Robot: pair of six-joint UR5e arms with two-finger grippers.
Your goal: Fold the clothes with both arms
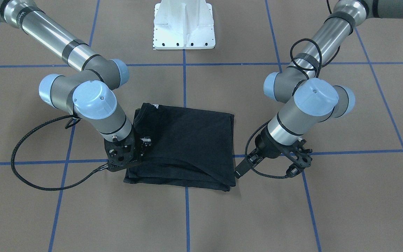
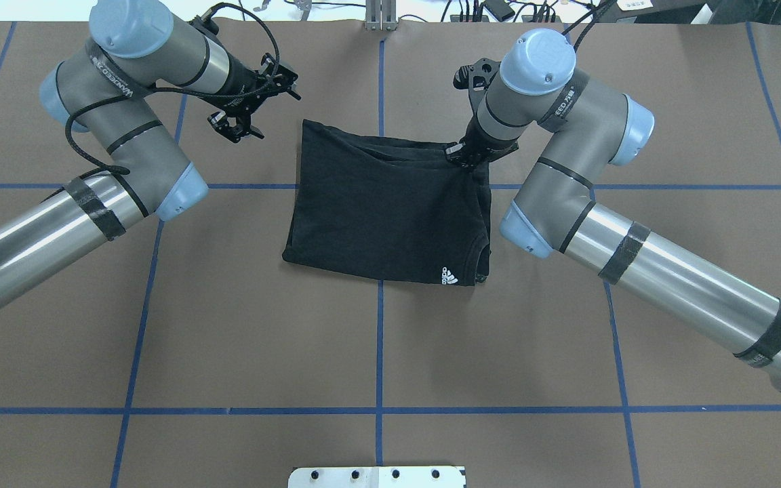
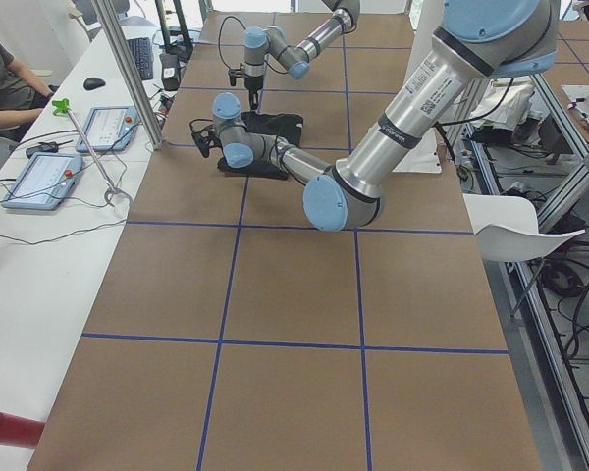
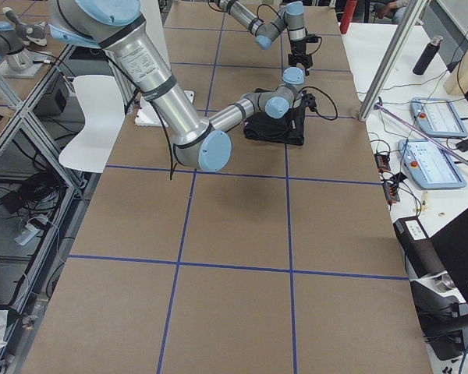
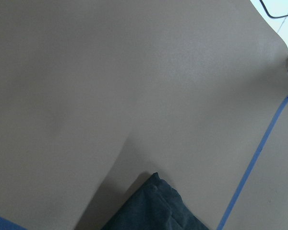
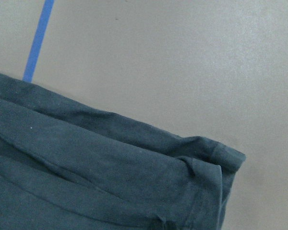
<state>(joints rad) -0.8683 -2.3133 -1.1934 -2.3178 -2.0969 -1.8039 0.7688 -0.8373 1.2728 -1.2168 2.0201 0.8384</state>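
Black cloth lies at the centre of the work area: the black short-sleeved T-shirt [image 2: 377,210] is folded into a rough rectangle on the brown paper-covered table [image 2: 228,325], straddling a blue tape grid line [image 2: 379,352], well out from the white base pedestal [image 1: 184,24]. The overhead view shows a small white logo [image 2: 450,276] clearly at the shirt's near right corner, while the front-facing view catches only a sliver of it. From overhead, the right gripper [image 2: 459,154] sits on the shirt's far right corner with creases running toward it. In the front-facing view its tips are hidden behind the black wrist mount, and the right wrist camera shows no fingers, only stacked layers of the shirt's edge and bare table beyond. I therefore cannot tell whether this gripper is pinched on the cloth or only resting there. The left gripper [image 1: 240,171] looks just beside the shirt's far left corner in the front-facing view, but the overhead view shows a strip of bare table between them. It carries nothing, and the overhead view shows its jaws are apart. The left wrist camera shows only a dark shirt corner at the bottom of its frame. The left-side view adds a seated person [image 3: 2,77] at a white bench.
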